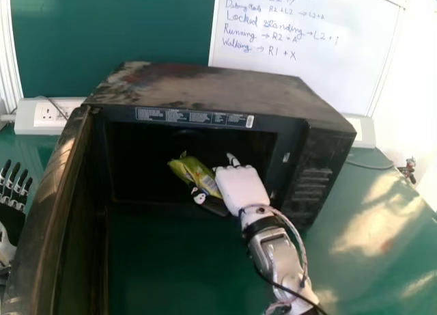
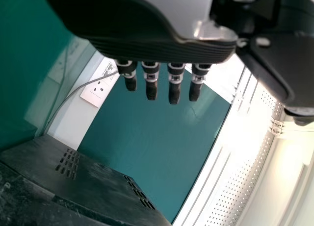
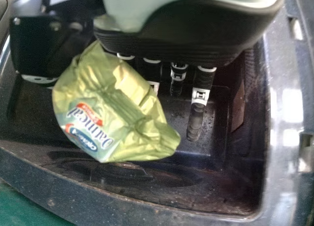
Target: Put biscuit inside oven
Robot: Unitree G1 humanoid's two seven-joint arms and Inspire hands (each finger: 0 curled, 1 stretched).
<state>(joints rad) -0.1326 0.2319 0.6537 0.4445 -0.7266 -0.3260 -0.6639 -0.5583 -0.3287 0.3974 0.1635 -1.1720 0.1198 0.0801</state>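
My right hand (image 1: 242,188) is at the open front of the black oven (image 1: 212,88), with the green biscuit packet (image 1: 196,174) pinched between thumb and fingers against the dark cavity. In the right wrist view, the biscuit packet (image 3: 110,111) lies across part of the right hand (image 3: 186,32), hiding some fingers; other fingers extend over the oven's cavity (image 3: 206,147). At the head view's left edge, my left hand (image 1: 11,223) stays outside the oven door, fingers straight. The left wrist view has the left hand (image 2: 147,47) with straight fingers too.
The oven door (image 1: 44,212) stands swung open on the left, between the left hand and the cavity. Behind the oven are socket boxes (image 1: 49,115) with cables and a whiteboard (image 1: 307,45). Green table surface (image 1: 382,212) extends to the right.
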